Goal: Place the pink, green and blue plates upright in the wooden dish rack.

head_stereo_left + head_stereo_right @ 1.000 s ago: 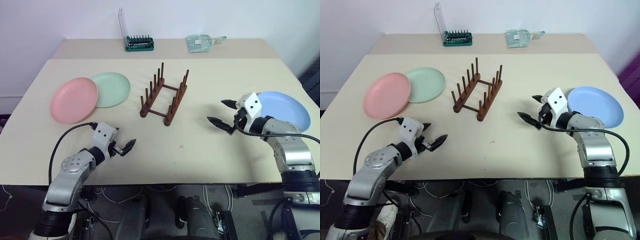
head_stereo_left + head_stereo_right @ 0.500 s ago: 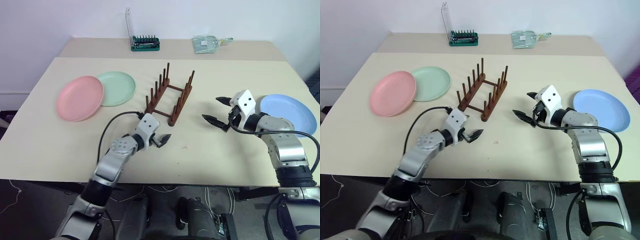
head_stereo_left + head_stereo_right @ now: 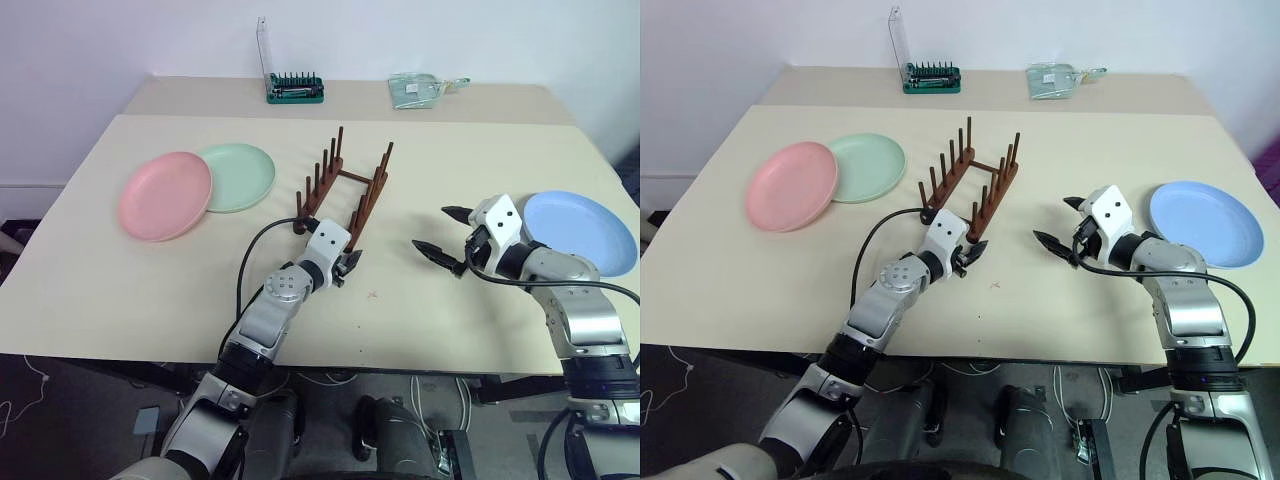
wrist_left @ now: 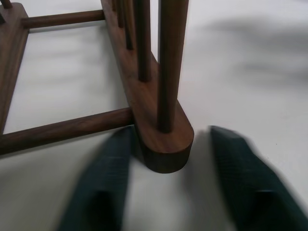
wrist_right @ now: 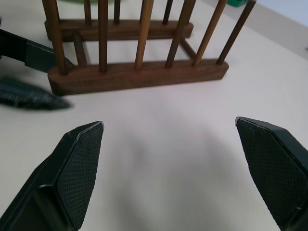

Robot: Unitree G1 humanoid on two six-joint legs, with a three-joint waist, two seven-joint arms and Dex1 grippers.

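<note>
The wooden dish rack (image 3: 343, 196) stands empty near the middle of the beige table (image 3: 120, 280), every slot between its upright pegs free, while all three plates lie flat well away from it. The pink plate (image 3: 165, 196) sits to the rack's left with its rim overlapping the green plate (image 3: 237, 177), which lies between it and the rack; the blue plate (image 3: 582, 231) rests far to the rack's right, near the table's edge. The left gripper (image 3: 347, 264) is at the rack's near end, its two dark fingers (image 4: 101, 187) set partly apart on either side of the rounded tip of one base rail; whether they touch or clamp the wood cannot be told from the blurred close view. The right gripper (image 3: 441, 232) hovers between the rack and the blue plate with its fingers spread wide and nothing in them. No plate has yet been lifted, so the job looks to be at its opening step, apparently steadying or shifting the rack. The next move probably calls for a firm hold on that rail, then a reach for the nearest plate. A green screwdriver-bit holder (image 3: 295, 89) and a clear packet (image 3: 415, 90) sit behind the rack at the far edge.
</note>
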